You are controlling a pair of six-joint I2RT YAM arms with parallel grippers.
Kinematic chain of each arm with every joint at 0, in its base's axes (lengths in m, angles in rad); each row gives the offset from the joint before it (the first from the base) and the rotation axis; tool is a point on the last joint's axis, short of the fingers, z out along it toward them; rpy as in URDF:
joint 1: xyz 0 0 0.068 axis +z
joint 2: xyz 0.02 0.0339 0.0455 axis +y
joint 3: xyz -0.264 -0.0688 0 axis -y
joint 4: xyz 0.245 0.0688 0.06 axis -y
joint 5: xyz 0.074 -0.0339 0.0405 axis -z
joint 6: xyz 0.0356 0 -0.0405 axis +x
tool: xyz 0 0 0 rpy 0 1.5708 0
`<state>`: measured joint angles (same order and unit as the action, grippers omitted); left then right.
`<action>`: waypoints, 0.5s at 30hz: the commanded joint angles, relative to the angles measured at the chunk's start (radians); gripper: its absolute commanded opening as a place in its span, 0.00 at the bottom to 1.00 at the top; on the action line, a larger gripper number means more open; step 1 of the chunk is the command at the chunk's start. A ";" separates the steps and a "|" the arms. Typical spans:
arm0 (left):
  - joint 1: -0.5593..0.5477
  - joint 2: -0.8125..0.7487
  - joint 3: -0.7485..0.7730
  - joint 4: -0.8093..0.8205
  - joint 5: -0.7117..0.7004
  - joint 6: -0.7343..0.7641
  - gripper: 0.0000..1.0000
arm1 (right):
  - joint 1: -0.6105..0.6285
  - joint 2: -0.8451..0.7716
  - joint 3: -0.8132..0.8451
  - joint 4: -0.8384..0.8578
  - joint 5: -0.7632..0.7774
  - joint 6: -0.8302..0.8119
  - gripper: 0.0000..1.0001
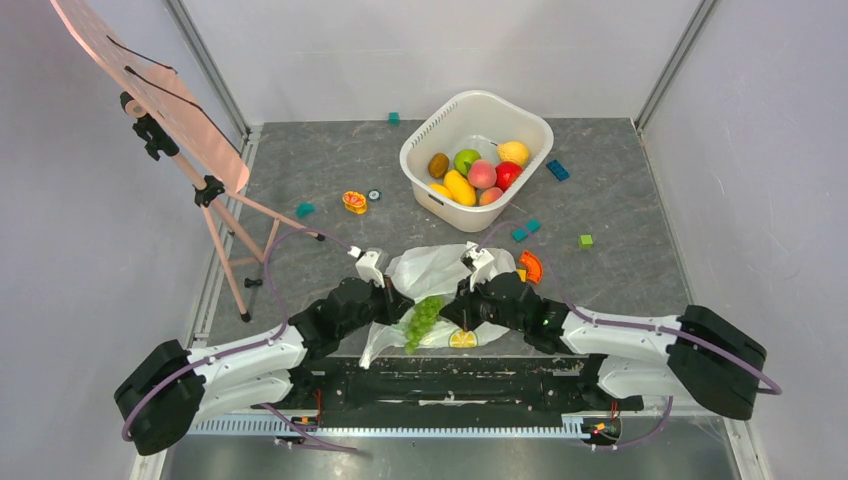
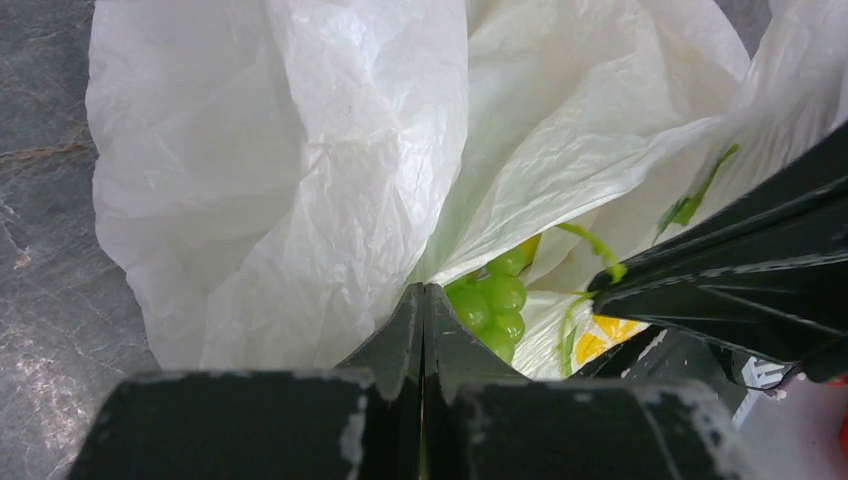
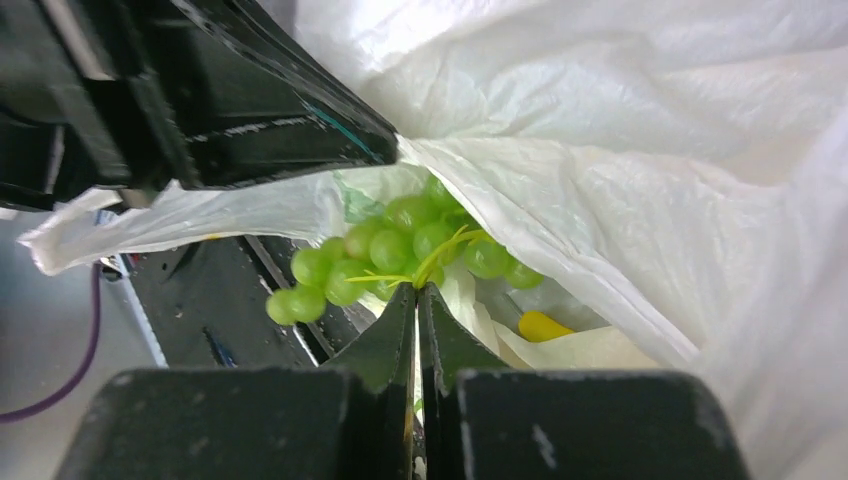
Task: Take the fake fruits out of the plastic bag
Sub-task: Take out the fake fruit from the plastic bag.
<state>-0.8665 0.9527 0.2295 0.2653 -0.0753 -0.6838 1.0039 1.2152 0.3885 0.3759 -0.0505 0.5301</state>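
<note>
**Grapes halfway out of the bag, both tools pinched shut**

Looking at the near edge of the surface, right between the two arms. Got the plastic bag lying crumpled there, mouth toward the arm bases. Got the left tool with fingers pressed together on a fold of the bag film, no gap at all. Same deal with the right tool: fingers together, and by the look of it clamped on the yellow-green stem of the grape bunch. Can't fully rule out some bag film caught in there too.

Key relation: bunch directly ahead of the right tool's tips, stem end touching them. Long axis running from the bag mouth out toward the near-left, far end at the near edge of the film and just short of the dark mounting plate. Right arm clearly the nearer one for the lift, with the left just beside it, anchoring the bag.

Looks-wise: glossy pale-green balls, tight cluster, thin stem. Probably floppy, so expecting some swing on a pull. Also spotting a yellow bit deeper in the bag, can't tell what. Plenty of other fruit over in the white tub, well apart from the bag.
</note>
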 commanded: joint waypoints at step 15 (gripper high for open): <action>-0.003 -0.006 -0.015 0.057 -0.016 -0.021 0.02 | -0.004 -0.275 0.139 -0.262 0.100 -0.064 0.00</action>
<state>-0.8665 0.9527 0.2214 0.2726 -0.0761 -0.6842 1.0039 0.9863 0.4316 0.1524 0.0246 0.4961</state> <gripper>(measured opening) 0.026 0.008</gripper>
